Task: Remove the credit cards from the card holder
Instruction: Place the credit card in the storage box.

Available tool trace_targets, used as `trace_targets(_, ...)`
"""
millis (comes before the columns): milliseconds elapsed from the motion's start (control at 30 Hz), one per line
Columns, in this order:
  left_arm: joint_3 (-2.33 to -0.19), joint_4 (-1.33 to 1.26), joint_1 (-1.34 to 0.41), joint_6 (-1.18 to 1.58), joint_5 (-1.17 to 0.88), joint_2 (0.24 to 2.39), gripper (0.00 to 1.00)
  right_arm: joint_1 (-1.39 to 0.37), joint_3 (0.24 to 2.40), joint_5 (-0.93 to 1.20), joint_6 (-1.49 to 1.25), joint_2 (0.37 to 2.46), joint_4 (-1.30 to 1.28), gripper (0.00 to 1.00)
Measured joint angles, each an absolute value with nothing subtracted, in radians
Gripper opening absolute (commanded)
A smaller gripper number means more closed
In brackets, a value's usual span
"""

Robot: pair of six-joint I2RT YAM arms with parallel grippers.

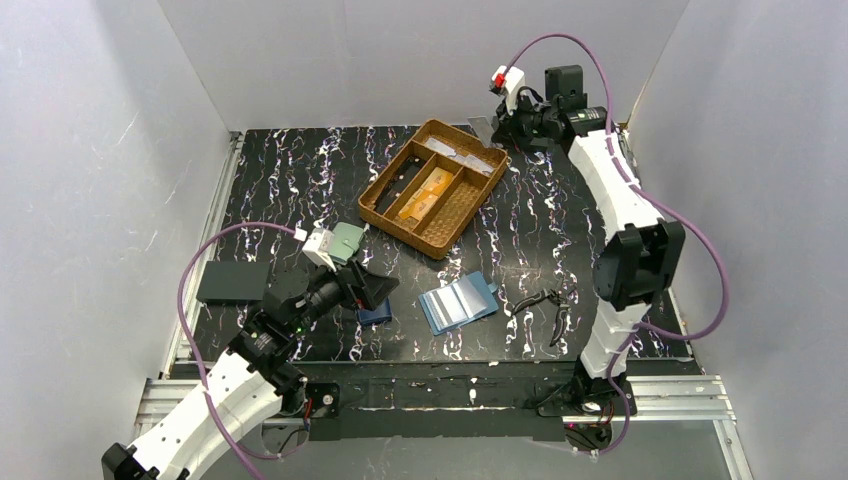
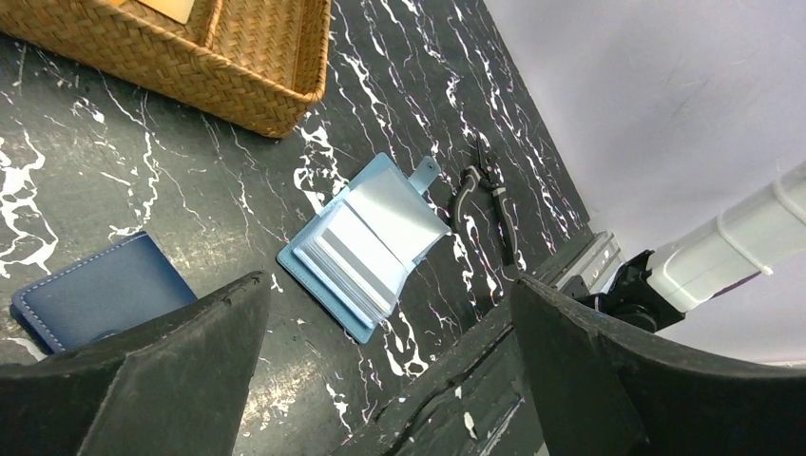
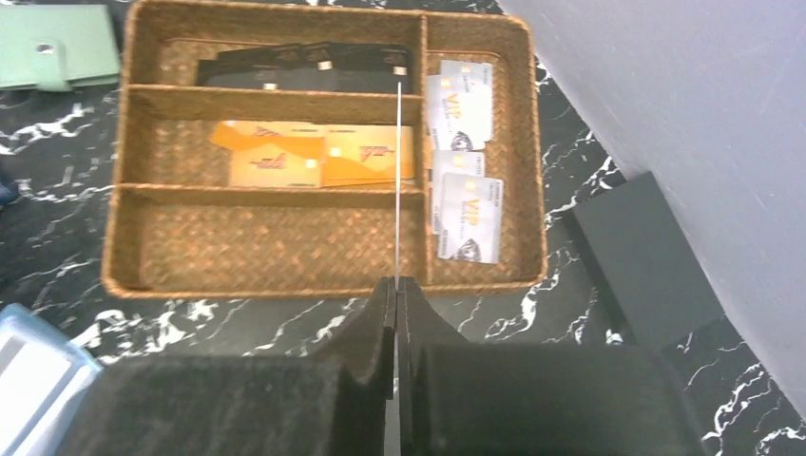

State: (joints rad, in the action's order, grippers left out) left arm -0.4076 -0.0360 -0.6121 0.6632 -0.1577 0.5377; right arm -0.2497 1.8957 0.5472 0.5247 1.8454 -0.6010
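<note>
Top view: light-blue folding card holder (image 1: 458, 303) lies open, lower centre.
Left wrist: left gripper (image 2: 388, 294) jaws wide apart, facing it.
Right wrist: right gripper (image 3: 396, 285) clamped on thin grey card (image 3: 396, 171) over woven basket (image 3: 124, 190) w/ orange-gold credit cards (image 3: 314, 157). Prob. drop-off step; next: open jaws over a compartment.

Bright, even overhead light; soft, faint shadows; right tool (image 3: 395, 294) blurred up close; slight overall softness.

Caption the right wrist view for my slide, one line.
Right tool, shut on a thin card seen edge-on, facing the woven tray that holds orange credit cards.
</note>
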Motion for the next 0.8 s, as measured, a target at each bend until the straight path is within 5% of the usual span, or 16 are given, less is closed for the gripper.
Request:
trace_targets(333, -0.418, 0.073, -0.611, 0.665, -0.113, 0.460, 0.96, -0.242, 2.165, 0.477, 0.599, 2.148, -0.630, 0.01)
trace_targets(800, -0.461, 0.135, -0.611, 0.664, -0.063, 0.543, 0.97, -0.236, 2.267, 0.474, 0.553, 2.389, -0.608, 0.01)
